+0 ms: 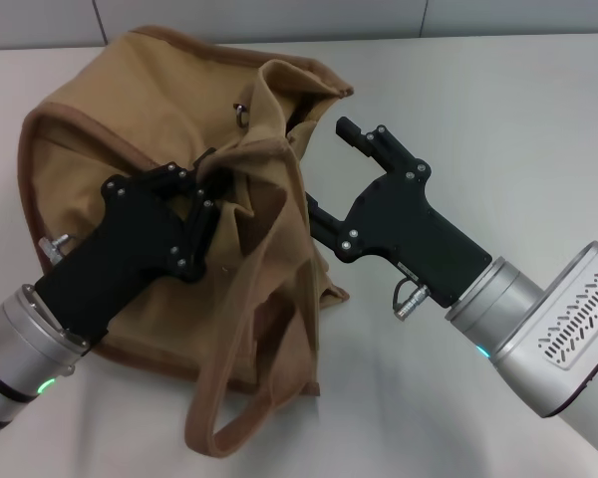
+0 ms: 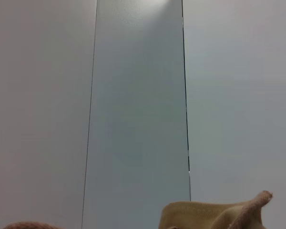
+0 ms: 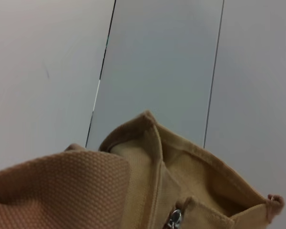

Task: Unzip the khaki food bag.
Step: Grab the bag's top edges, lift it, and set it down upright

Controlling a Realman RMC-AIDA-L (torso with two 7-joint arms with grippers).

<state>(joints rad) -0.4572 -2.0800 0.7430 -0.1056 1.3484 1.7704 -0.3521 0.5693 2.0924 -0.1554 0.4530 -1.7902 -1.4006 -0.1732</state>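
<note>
The khaki food bag [image 1: 100, 149] lies slumped on the white table [image 1: 518, 119], with one wide strap handle [image 1: 241, 398] looping toward the front edge. My left gripper [image 1: 207, 184] is over the middle of the bag, shut on a bunched fold of its canvas. My right gripper [image 1: 331, 177] is open at the bag's right side, one finger above the fabric edge and the other against the strap. A silver zipper pull [image 3: 174, 218] shows in the right wrist view, between the bag's brown-edged folds [image 3: 148, 143]. The left wrist view shows only a tip of the bag [image 2: 209, 213].
A metal ring [image 1: 242, 112] sits near the bag's far top edge. A grey panelled wall [image 2: 138, 95] stands behind the table.
</note>
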